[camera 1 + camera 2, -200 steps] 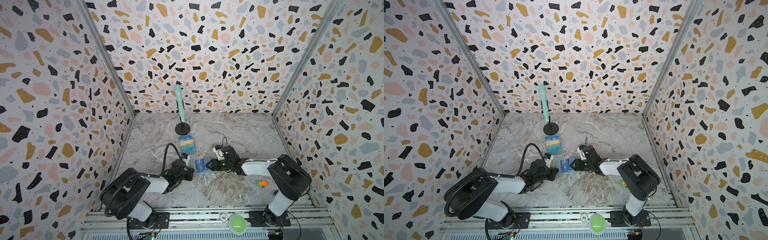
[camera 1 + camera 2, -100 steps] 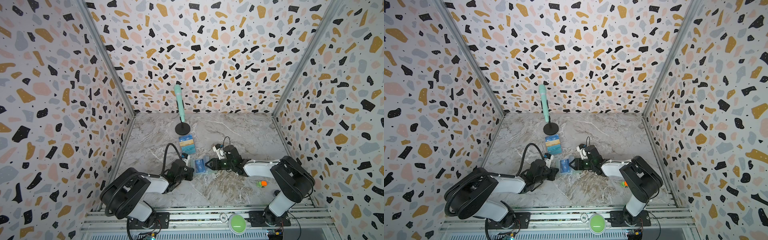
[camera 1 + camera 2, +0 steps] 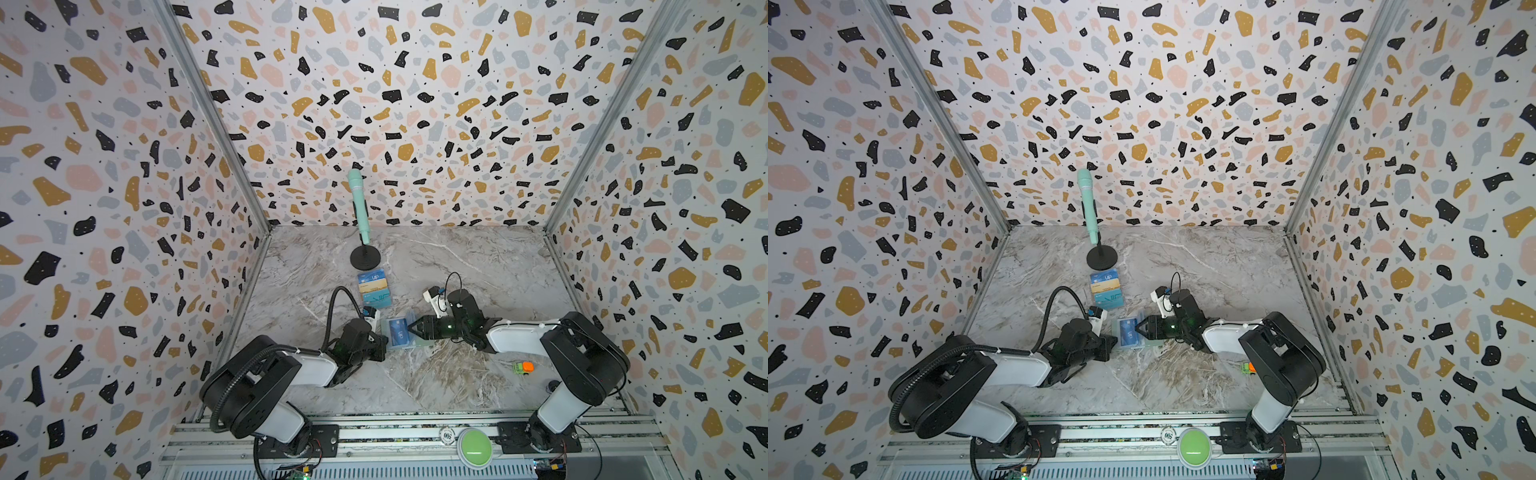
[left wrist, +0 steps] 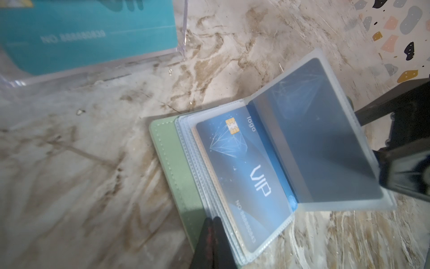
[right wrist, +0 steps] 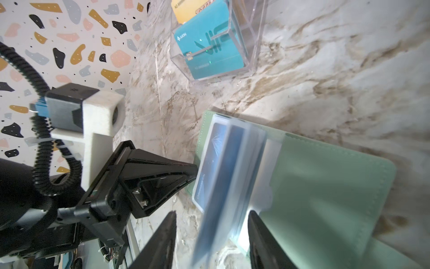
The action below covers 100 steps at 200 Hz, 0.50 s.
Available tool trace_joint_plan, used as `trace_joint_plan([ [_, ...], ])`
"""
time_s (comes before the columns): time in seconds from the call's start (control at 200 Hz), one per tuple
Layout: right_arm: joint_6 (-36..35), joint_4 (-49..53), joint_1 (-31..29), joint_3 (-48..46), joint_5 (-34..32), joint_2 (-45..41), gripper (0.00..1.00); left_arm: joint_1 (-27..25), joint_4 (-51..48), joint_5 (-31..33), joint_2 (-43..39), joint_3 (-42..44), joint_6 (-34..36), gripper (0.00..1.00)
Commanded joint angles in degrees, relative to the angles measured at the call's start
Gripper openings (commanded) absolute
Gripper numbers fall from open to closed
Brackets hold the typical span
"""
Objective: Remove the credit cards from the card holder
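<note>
**A:** Left fingers (image 4: 211, 233)?

**B:** Closed tight, tips at the left edge of the holder (image 4: 172, 163). Right fingers (image 3: 412, 328) stand half apart with a lifted sleeve (image 4: 314, 130) between them. Whether they grip it I cannot tell.

**A:** Surface and room?

**B:** Marbled counter (image 3: 457, 266), terrazzo walls (image 3: 415, 104) on three sides. A mic (image 3: 358, 199) stands at the far side, and a small orange-and-green toy (image 3: 523, 367) lies near right.

**A:** Containers?

**B:** The holder lies open mid-counter between the arms, with a blue card (image 4: 242, 167) sleeved on its left half. Just beyond it, a clear stand (image 5: 253, 35) holds a teal card (image 5: 209, 51) with a gold card (image 5: 186, 9) behind.
</note>
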<state>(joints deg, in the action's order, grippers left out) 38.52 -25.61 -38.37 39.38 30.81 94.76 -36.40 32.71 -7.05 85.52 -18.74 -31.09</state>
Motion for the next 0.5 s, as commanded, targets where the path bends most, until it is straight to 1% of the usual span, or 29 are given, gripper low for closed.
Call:
trace_joint_plan([
  [0.0, 0.3, -2.2, -0.3, 0.2, 1.4, -1.4, 0.53, 0.1, -4.2, 0.5, 1.5, 0.7, 0.3, 0.06],
  [0.23, 0.7, -2.1, -0.2, 0.0, 0.6, -1.4, 0.52, 0.1, -4.3, 0.5, 1.3, 0.9, 0.4, 0.06],
  [0.496, 2.1, -5.4, 0.0, -0.9, 2.3, -1.8, 0.44, 0.1, -4.4, 0.7, 1.0, 1.2, 0.5, 0.06],
])
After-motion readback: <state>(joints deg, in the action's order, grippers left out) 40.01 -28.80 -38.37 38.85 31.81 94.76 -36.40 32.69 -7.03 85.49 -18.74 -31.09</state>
